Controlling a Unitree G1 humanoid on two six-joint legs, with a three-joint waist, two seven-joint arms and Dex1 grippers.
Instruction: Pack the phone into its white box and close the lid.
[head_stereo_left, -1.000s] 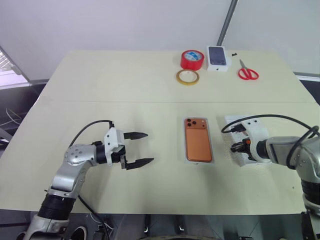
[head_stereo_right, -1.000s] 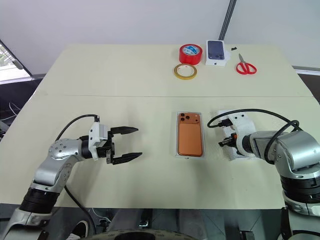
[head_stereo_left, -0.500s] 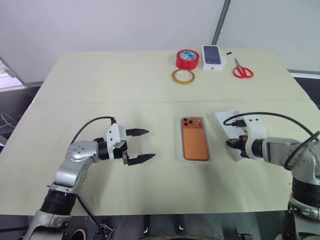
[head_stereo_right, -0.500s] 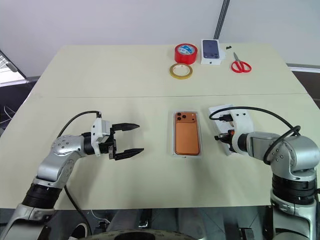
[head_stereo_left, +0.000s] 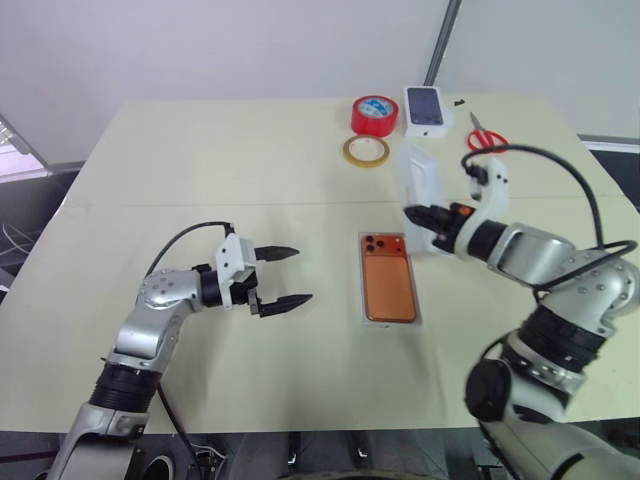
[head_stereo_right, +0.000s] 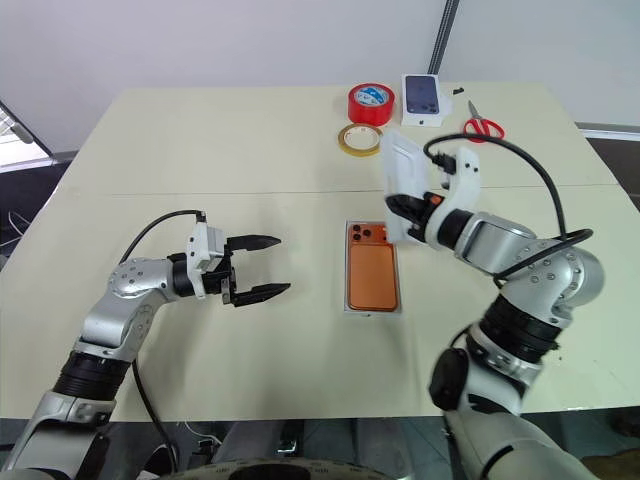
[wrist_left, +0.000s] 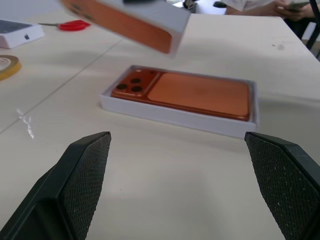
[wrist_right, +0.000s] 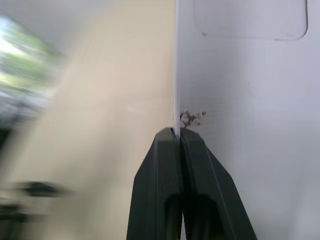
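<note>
At the worktop's (head_stereo_left: 200, 160) far edge: red tape roll (head_stereo_left: 374, 115), tape ring (head_stereo_left: 366, 151), small box (head_stereo_left: 425, 108), scissors (head_stereo_left: 486, 139). Centre: phone (head_stereo_left: 388, 283) inside white box (head_stereo_left: 389, 320). Right hand (head_stereo_left: 415, 216) pinches lid (head_stereo_left: 419, 190) aloft; left hand (head_stereo_left: 290, 276) spread.
</note>
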